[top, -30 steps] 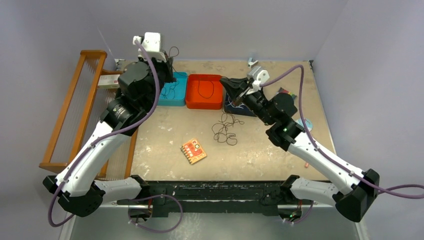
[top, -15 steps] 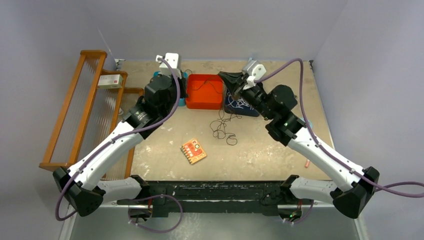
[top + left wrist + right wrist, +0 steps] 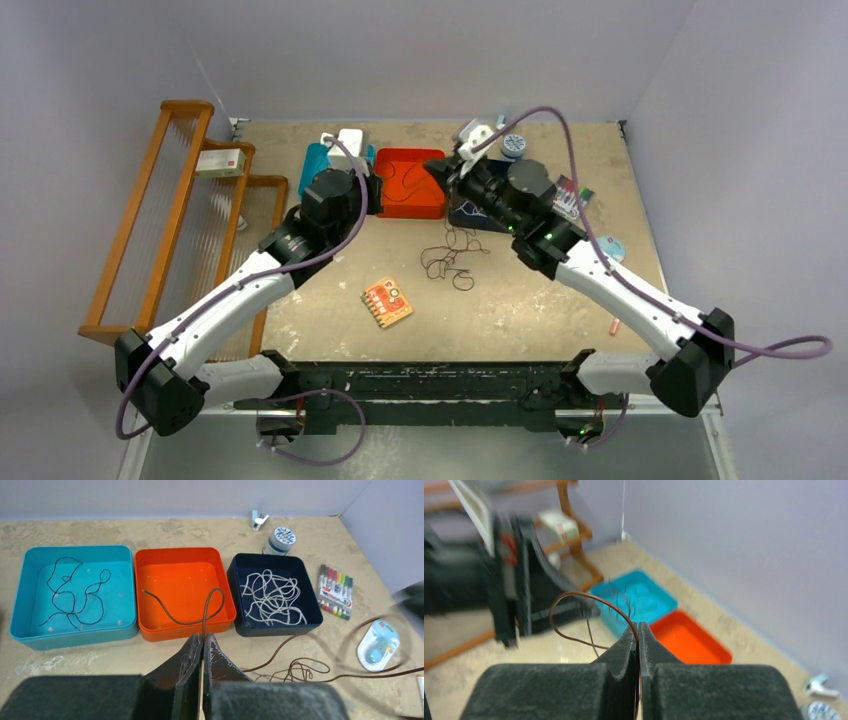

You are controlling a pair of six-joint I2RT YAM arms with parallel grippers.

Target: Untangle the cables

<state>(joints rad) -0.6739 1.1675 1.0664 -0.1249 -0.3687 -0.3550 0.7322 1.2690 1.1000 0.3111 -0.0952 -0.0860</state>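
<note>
Moved: both arms have swung in toward the middle of the far side. The left one has left the teal tray (image 3: 75,548) and the right one has shifted left, so the two now meet over the orange tray (image 3: 177,551).
Left gripper (image 3: 202,637): jaws pressed together on the brown cable (image 3: 210,605), high above the orange tray.
Right gripper (image 3: 638,627): jaws also clamped on a brown strand that arcs out to its left, seemingly the same cord.
Brown cable: its free end hangs in the air above the orange tray. It loops through the air to the left jaws, then trails right toward the tangle (image 3: 448,262) on the table (image 3: 520,300).
Other cables: black cable (image 3: 75,595) lies in the teal tray on the left, and white cable (image 3: 272,595) in the navy tray (image 3: 265,556) on the right.
Why held so: one colour per tray, it seems. Two grips near together on one cord likely let the arms feed it into the orange tray without dragging the other loops.
Left to do: the rest of the brown cord is still knotted on the table, near of the navy tray.
</note>
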